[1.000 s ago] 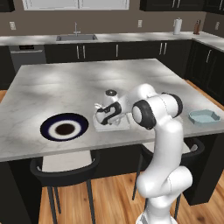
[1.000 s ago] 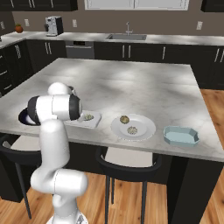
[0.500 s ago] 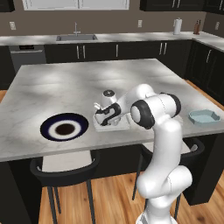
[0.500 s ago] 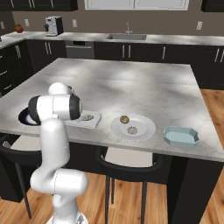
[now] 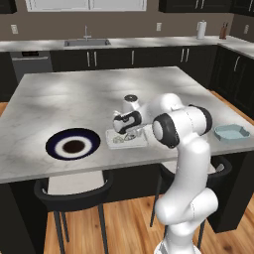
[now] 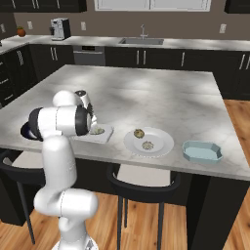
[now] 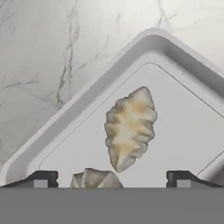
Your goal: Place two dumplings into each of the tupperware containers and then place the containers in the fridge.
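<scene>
- Translucent white, the nearer tupperware container (image 7: 87, 107) lies on the marble table (image 5: 59, 96) under the hand, with two dumplings in it: one ridged dumpling (image 7: 130, 127) in the middle of the tub and a second dumpling (image 7: 95, 178) low between the finger tips.
- The gripper (image 7: 111, 179) hangs just above the tub floor, jaws spread wide and holding nothing.
- Judged from this, the white tub has its pair; the step in hand is the release there.
- The pale round plate (image 6: 163, 146) bears two more dumplings (image 6: 139, 133), and the light blue container (image 6: 201, 151) sits beside it, apparently empty.
- Next the arm needs to lift clear of the tub rim, swing to the pale plate and close on one dumpling for the blue tub.
- The dark-blue plate (image 5: 57, 144) plays no part here.
</scene>
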Robot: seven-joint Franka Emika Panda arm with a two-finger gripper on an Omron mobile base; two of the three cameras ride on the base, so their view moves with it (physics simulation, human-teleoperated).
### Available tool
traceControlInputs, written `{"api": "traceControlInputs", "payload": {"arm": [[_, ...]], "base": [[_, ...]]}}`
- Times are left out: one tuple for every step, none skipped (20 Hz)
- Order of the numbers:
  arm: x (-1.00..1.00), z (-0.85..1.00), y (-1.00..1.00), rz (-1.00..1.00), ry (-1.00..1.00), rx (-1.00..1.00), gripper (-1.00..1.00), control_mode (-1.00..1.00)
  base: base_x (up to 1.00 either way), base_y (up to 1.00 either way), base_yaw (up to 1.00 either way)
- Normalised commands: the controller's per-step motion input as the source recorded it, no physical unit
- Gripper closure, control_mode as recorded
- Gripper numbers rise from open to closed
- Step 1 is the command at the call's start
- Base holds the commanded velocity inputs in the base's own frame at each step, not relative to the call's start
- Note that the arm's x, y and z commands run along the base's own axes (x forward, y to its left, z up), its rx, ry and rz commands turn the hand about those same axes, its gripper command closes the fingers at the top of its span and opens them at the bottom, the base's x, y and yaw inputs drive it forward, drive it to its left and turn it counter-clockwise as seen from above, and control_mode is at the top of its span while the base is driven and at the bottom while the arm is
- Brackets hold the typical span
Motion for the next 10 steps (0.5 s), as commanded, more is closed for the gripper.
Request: {"api": "traceControlInputs", "payload": {"arm": [[-0.8,0.0,-1.0,-0.16,0.12,0.0,-1.0,-1.0],[-0.79,0.0,-1.0,-0.21,0.12,0.0,-1.0,-1.0],[-0.76,0.0,-1.0,-0.24,0.13,0.0,-1.0,-1.0],[-0.71,0.0,-1.0,-0.25,0.13,0.0,-1.0,-1.0],[-0.58,0.0,-1.0,-0.27,0.15,0.0,-1.0,-1.0],[-0.45,0.0,-0.8,-0.23,0.08,0.01,-1.0,-1.0],[-0.41,0.0,-0.66,-0.14,0.06,0.03,-1.0,-1.0],[-0.35,0.0,-0.51,-0.05,0.09,0.0,-1.0,-1.0],[-0.29,-0.04,-0.43,-0.02,0.1,0.0,-1.0,-1.0],[-0.09,-0.06,-0.24,0.0,0.11,0.0,-1.0,-1.0]], "base": [[0.0,0.0,0.0],[0.0,0.0,0.0],[0.0,0.0,0.0],[0.0,0.0,0.0],[0.0,0.0,0.0],[0.0,0.0,0.0],[0.0,0.0,0.0],[0.0,0.0,0.0],[0.0,0.0,0.0],[0.0,0.0,0.0]]}}
